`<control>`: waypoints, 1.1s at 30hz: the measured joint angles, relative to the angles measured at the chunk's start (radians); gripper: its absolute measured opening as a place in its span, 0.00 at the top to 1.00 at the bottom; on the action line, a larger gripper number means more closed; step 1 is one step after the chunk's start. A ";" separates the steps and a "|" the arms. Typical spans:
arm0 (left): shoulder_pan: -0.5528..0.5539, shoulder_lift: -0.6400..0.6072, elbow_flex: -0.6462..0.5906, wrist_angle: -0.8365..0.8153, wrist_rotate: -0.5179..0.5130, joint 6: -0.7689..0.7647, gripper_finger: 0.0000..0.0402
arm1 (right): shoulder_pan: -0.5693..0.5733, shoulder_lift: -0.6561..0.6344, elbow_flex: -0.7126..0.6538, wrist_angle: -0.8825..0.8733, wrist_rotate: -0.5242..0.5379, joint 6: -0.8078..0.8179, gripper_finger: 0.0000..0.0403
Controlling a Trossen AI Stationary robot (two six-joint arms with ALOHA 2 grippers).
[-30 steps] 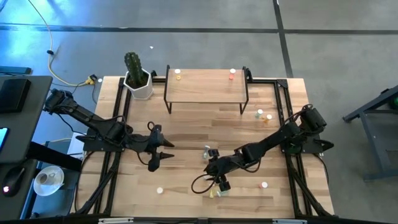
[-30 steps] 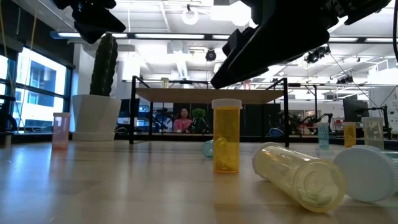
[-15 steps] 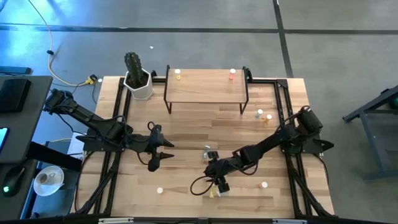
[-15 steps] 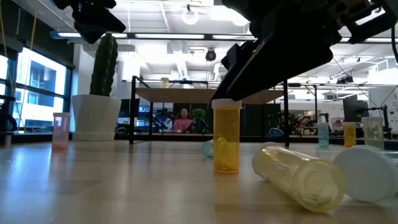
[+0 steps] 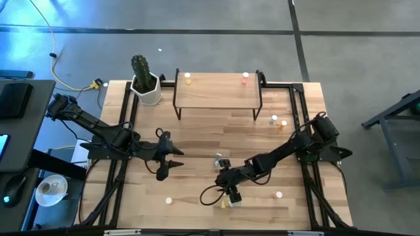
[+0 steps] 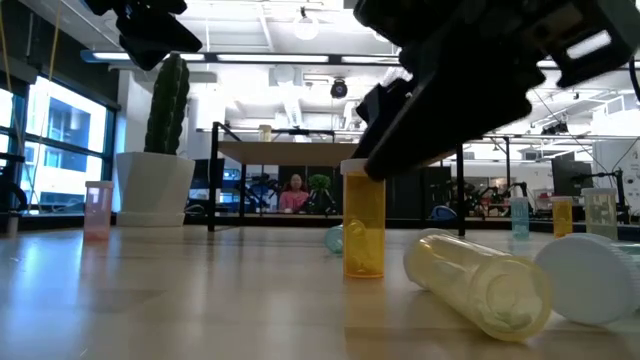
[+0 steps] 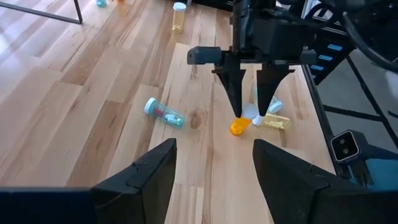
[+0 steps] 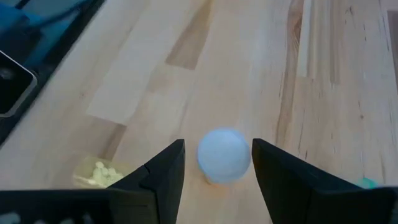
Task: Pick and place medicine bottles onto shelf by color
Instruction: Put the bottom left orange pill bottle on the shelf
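An orange bottle (image 6: 363,222) with a white cap (image 8: 224,155) stands upright on the tabletop near the front middle. My right gripper (image 5: 230,190) is open and points down over it, one finger on each side of the cap; no touch shows. A pale yellow bottle (image 6: 480,285) lies on its side right beside it. The shelf (image 5: 216,90) stands at the far middle, with one small bottle near its left end (image 5: 188,78) and one near its right end (image 5: 245,77). My left gripper (image 5: 172,162) is open and empty, left of the middle.
A teal bottle (image 7: 165,113) lies on its side between the two grippers. Two bottles (image 5: 279,121) stand to the right of the shelf, and single ones stand near the front right (image 5: 277,195) and front left (image 5: 168,200). The cactus pot (image 5: 146,86) is at the far left.
My right gripper has come down over the orange bottle until its open fingers stand around the cap. The bottle has stayed upright in place.
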 joint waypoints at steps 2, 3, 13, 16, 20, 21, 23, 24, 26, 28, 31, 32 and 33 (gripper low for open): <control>0.000 0.000 0.000 0.000 0.000 0.007 0.50 | 0.000 0.000 0.000 0.002 0.000 0.002 0.60; 0.000 0.000 0.000 -0.001 0.000 0.007 0.50 | 0.000 0.000 0.000 0.003 0.000 0.002 0.62; 0.000 0.000 0.000 -0.001 0.000 0.009 0.50 | 0.000 -0.002 0.000 0.003 0.001 0.003 0.74; 0.000 0.000 0.000 0.000 0.000 0.009 0.50 | -0.005 -0.006 0.000 0.001 0.008 0.003 0.74; 0.000 0.000 0.000 0.000 0.000 0.017 0.50 | -0.018 -0.043 0.000 0.002 0.011 -0.006 0.74; 0.000 0.000 0.000 0.000 0.000 0.020 0.50 | -0.023 -0.058 0.000 0.002 0.016 -0.008 0.74; 0.000 0.000 0.000 0.000 0.000 0.028 0.50 | -0.036 -0.093 0.000 0.001 0.031 -0.025 0.74; 0.000 0.000 0.000 0.000 0.000 0.034 0.50 | -0.044 -0.113 0.000 0.002 0.044 -0.037 0.74; 0.000 0.000 0.000 0.000 0.000 0.052 0.50 | -0.066 -0.152 0.000 0.002 0.064 -0.057 0.74; 0.000 0.000 0.000 0.000 0.000 0.072 0.50 | -0.096 -0.195 0.000 0.001 0.086 -0.068 0.74; 0.000 0.000 0.000 0.000 -0.009 0.113 0.50 | -0.157 -0.262 0.000 0.002 0.098 -0.076 0.74; 0.000 0.000 0.000 0.000 -0.021 0.129 0.50 | -0.181 -0.281 0.000 0.002 0.098 -0.077 0.74; 0.000 0.000 0.000 0.000 -0.035 0.145 0.50 | -0.207 -0.301 0.000 0.002 0.098 -0.082 0.74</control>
